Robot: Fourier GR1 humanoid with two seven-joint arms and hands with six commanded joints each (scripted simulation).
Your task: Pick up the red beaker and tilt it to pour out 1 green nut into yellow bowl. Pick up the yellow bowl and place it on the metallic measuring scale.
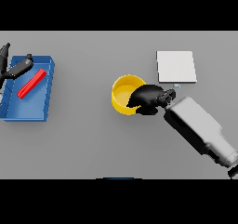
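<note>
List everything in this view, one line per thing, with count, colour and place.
bowl: 1, yellow, table centre, right side under the right robot hand.
scale: 1, white-grey square, far right, just beyond the bowl.
tray: 1, blue, left side of table.
beaker: 1, red, lying slanted inside the tray.
table: 1, grey, under everything.
left robot hand: 1, dark, over the tray's far left corner, beside the beaker.
right robot hand: 1, dark, curled round the bowl's right rim.
</note>
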